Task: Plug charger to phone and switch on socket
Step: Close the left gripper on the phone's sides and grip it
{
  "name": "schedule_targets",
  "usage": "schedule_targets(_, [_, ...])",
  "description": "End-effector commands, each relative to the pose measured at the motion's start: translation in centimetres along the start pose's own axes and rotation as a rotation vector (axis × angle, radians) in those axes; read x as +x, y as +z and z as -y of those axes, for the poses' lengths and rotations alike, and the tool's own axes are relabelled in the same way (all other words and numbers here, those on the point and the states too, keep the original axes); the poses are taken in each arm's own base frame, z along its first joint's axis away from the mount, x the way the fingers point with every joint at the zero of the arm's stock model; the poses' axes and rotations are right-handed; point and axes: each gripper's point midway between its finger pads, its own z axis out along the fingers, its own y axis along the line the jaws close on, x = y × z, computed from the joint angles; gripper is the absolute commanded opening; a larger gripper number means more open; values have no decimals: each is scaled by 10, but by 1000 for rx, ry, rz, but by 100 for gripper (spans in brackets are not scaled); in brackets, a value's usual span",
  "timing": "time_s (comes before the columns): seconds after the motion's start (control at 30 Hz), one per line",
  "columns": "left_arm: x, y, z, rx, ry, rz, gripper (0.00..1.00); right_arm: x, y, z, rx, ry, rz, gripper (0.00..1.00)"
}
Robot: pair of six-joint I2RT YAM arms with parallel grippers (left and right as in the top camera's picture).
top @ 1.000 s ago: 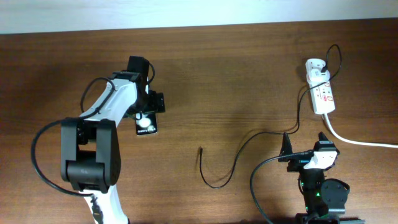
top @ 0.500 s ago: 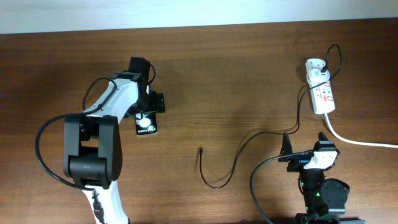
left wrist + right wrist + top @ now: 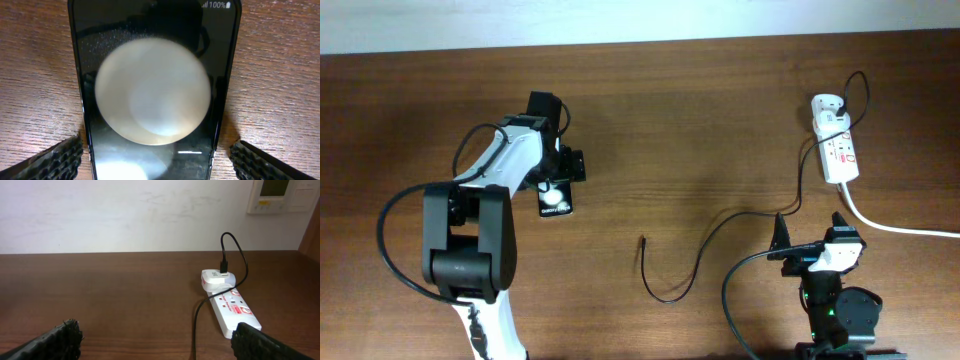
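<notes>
L gripper (image 3: 156,160), jaws wide & empty, straddles phone (image 3: 152,95); R gripper (image 3: 156,340) likewise open, empty; risk: uneven closure skids phone away from charger tip (image 3: 642,240) at near right.

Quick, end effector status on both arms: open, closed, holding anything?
Left end effector: open, one finger on each side of the phone, not clamped on it.
Right end effector: open, holding nothing.
</notes>
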Motion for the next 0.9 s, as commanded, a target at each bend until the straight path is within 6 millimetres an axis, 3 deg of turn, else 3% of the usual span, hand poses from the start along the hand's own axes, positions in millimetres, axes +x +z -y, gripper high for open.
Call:
schedule_targets(0.0, [9,13,-5,-20,-9,-47,99,2,0,-5,-25,-3,-3,99])
schedule_targets(0.77, [7,13,3,29,-12,-44,99,2,0,-5,-25,-3,-3,99])
schedule_targets(0.87, [10,13,-12,39,-53,-75,99,2,0,-5,-25,-3,-3,99])
